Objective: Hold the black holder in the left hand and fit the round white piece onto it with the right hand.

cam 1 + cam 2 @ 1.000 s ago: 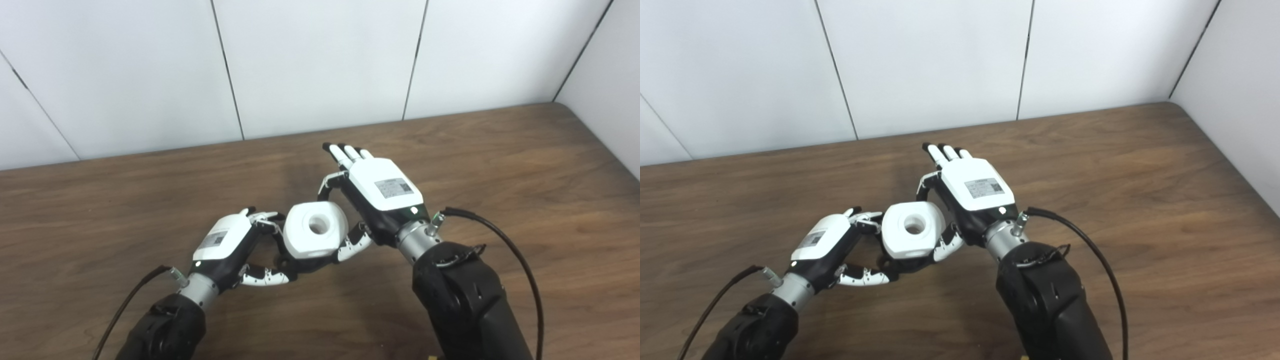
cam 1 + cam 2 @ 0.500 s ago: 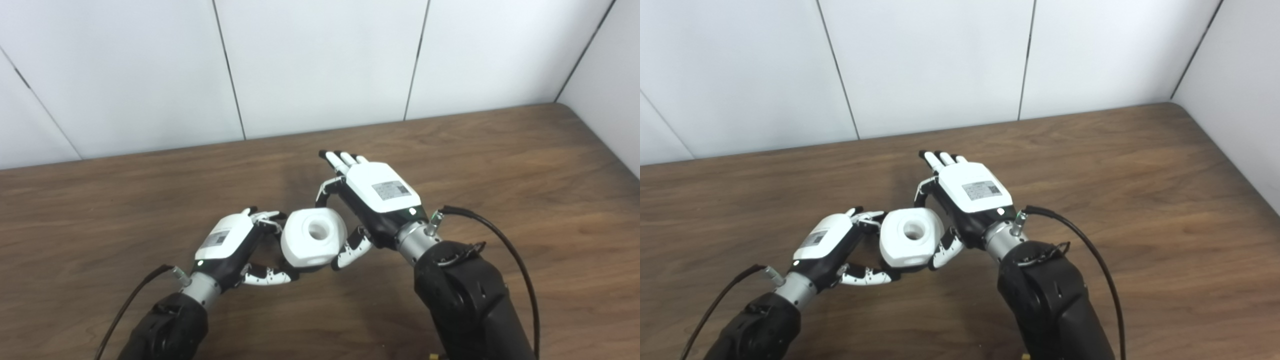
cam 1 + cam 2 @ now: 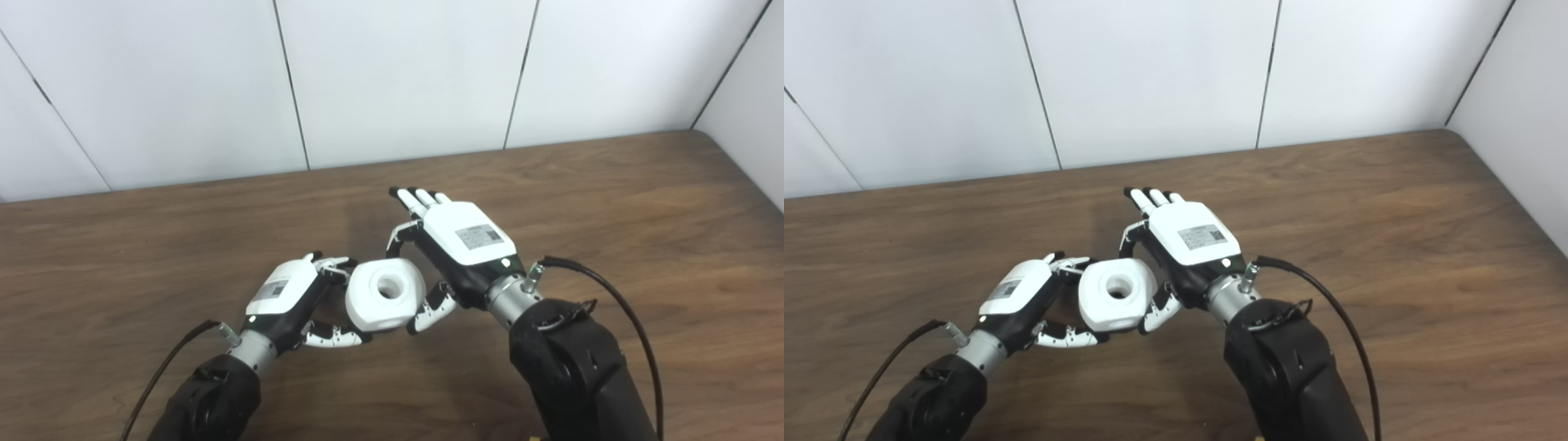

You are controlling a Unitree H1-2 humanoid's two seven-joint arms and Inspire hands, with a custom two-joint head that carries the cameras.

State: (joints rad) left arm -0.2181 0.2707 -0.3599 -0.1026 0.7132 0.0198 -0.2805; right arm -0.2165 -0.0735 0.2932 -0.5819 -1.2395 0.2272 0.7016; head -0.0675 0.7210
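Black holder hidden (behind white piece (image 3: 384, 293))

Two head cameras, side by side, looking down, near table (image 3: 612, 202)

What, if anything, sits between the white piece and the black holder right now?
Nothing visible does. The white piece sits directly over the left hand, whose fingers curl beneath it, so the holder is hidden and I cannot tell whether the piece is seated. The right hand has the piece between thumb and index finger, the other fingers extended; the table nearby shows no other objects.
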